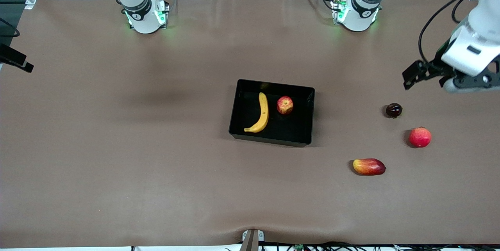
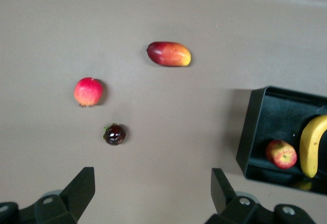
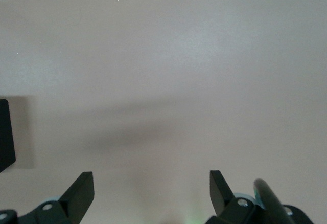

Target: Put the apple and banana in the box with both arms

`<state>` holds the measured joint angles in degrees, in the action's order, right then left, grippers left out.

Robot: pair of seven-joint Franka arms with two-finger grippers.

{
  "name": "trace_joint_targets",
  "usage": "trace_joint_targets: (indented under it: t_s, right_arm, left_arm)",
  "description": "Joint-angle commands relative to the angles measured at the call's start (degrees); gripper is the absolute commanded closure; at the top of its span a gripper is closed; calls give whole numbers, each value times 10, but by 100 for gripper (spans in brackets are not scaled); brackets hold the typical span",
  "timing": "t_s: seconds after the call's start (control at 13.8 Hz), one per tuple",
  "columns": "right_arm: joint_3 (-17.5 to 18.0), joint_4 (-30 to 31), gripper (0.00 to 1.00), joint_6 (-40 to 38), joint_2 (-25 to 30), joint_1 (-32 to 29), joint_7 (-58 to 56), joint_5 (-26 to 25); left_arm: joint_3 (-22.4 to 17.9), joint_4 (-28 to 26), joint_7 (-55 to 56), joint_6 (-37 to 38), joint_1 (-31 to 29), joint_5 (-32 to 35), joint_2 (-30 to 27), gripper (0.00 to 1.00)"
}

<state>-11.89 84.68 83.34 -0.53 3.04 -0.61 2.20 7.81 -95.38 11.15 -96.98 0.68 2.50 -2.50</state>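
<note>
The black box (image 1: 234, 104) stands in the middle of the table. The yellow banana (image 1: 261, 113) and the red-yellow apple (image 1: 285, 105) lie inside it, side by side and apart. The left wrist view also shows the box (image 2: 250, 132), the apple (image 2: 281, 154) and the banana (image 2: 312, 144). My left gripper (image 2: 153, 193) is open and empty, up in the air over the left arm's end of the table (image 1: 468, 82). My right gripper (image 3: 152, 193) is open and empty over bare table, with a corner of the box (image 3: 4, 132) at the view's edge. It is partly in the front view, at the left edge.
Three loose fruits lie toward the left arm's end: a dark round fruit (image 1: 393, 110), a pinkish-red round fruit (image 1: 420, 137) and an oblong red-yellow fruit (image 1: 369, 166) nearest the front camera. The arms' bases (image 1: 146, 15) stand along the table's edge farthest from the camera.
</note>
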Motion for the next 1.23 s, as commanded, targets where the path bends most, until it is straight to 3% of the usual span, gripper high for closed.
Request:
trace_joint_targets:
  t_s: [0.0, 1.16]
  right_arm:
    - [6, -4, 0, -2, -3, -13, -5, 6]
    - [6, -4, 0, -1, -3, -14, -5, 6]
  left_arm:
    - [-8, -77, -10, -3, 8, -11, -66, 0]
    - [-9, -37, -32, 18, -4, -22, -44, 0]
